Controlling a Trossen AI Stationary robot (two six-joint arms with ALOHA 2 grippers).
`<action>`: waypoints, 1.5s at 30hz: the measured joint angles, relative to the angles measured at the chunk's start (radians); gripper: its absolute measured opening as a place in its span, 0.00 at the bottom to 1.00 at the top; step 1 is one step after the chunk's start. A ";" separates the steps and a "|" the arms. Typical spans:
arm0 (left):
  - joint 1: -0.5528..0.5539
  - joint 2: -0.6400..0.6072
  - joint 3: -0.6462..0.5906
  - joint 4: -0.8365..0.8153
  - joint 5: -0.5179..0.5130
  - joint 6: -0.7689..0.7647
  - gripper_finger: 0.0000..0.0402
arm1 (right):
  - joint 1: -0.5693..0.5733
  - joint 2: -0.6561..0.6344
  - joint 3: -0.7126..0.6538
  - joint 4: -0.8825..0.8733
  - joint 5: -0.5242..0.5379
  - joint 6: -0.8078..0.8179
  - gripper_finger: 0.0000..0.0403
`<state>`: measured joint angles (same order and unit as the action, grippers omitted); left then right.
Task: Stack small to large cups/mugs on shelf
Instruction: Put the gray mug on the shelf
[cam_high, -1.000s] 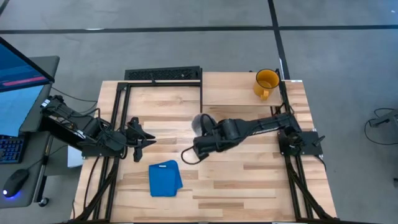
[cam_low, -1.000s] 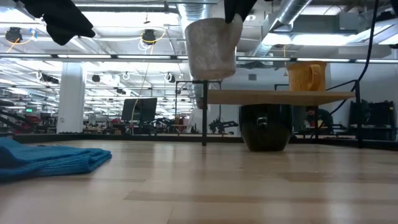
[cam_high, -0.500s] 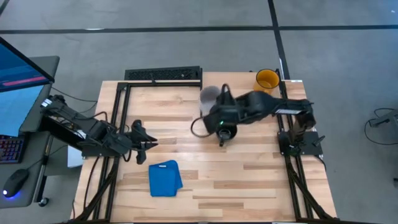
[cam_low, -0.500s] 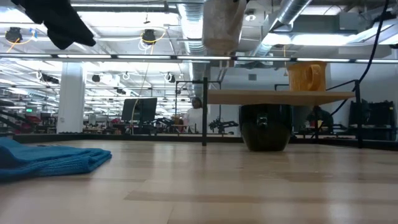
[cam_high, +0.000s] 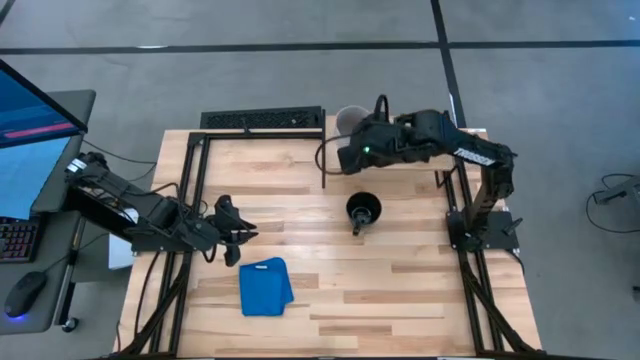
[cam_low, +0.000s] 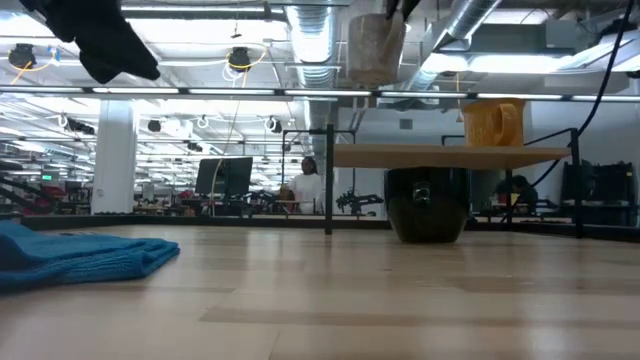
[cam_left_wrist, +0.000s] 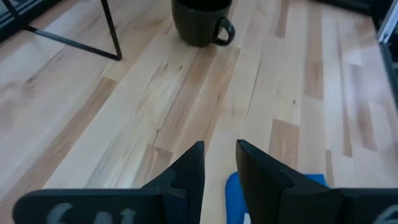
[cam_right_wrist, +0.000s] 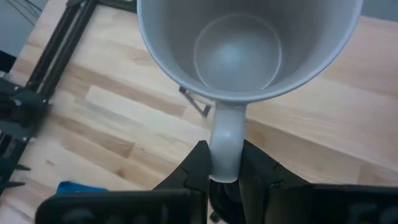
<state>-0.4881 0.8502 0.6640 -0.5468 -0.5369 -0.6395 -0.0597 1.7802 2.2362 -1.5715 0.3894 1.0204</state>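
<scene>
The right claw (cam_right_wrist: 222, 163) is clenched on the handle of the grey-white mug (cam_right_wrist: 245, 46), carried high over the shelf's (cam_high: 385, 150) left end. To land it well, keep it level and lower it near the yellow mug (cam_low: 493, 122). The black mug (cam_high: 363, 209) sits on the desk (cam_high: 420, 290). The left claw (cam_left_wrist: 219, 163) waits slightly parted, empty. From above, the arm hides the yellow mug.

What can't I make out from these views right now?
- Yellow mug: hidden under the right arm in the high view.
- Grey mug: its top is cut off by the edge in the low view.
- Left claw: only a dark shape at the low view's edge.
</scene>
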 joint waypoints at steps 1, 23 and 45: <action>0.000 -0.010 0.000 0.000 0.000 0.000 0.20 | -0.013 0.000 -0.001 0.000 -0.007 -0.008 0.17; -0.023 -0.126 0.000 -0.024 -0.003 0.037 0.20 | -0.139 -0.292 -0.499 0.026 -0.030 0.135 0.17; -0.023 -0.127 0.000 -0.024 0.014 0.029 0.20 | -0.283 -0.188 -0.503 0.122 -0.100 0.010 0.17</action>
<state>-0.5114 0.7235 0.6636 -0.5705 -0.5232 -0.6101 -0.3427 1.5925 1.7330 -1.4499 0.2890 1.0302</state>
